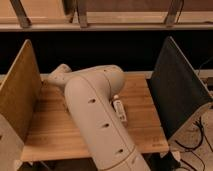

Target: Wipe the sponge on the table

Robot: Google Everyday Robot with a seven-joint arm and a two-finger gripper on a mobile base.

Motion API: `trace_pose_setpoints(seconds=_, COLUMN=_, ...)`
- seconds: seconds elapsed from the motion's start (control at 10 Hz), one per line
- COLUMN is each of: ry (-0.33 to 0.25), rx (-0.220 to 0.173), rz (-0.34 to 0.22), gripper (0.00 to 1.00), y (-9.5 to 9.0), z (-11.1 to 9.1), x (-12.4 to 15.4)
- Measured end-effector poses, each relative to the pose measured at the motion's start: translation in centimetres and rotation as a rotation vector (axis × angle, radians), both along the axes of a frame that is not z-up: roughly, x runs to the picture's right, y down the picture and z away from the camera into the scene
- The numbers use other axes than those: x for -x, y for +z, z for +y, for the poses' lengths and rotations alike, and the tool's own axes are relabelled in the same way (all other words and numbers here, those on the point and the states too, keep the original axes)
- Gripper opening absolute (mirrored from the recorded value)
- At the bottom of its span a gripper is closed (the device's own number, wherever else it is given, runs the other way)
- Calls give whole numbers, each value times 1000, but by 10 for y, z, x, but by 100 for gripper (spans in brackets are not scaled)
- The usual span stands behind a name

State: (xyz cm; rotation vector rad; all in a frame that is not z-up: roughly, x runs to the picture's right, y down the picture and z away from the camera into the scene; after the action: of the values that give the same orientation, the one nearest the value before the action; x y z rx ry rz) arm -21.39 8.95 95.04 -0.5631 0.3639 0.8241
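Note:
My white arm [97, 117] crosses the middle of the wooden table [47, 135] from the front edge up to the back. Its wrist [59, 76] points left at the table's back left. The gripper [64, 91] hangs just below the wrist, almost wholly hidden behind the arm's thick link. The sponge does not show; the arm covers the spot where it lay.
A tan upright panel [20, 95] walls the table's left side and a dark grey one [175, 87] the right. A small white elongated thing [120, 111] lies on the wood right of the arm. Cables [197, 142] trail on the floor at the right.

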Motion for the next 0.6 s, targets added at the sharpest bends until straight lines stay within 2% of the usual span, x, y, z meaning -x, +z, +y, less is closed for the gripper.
trace_pose_setpoints(seconds=0.3, ry=12, rx=28, rz=-60, gripper=0, y=-9, z=17, x=26)
trace_pose_setpoints(seconds=0.6, ry=-10, rx=77, rz=-78, gripper=0, y=-39, z=48, x=23)
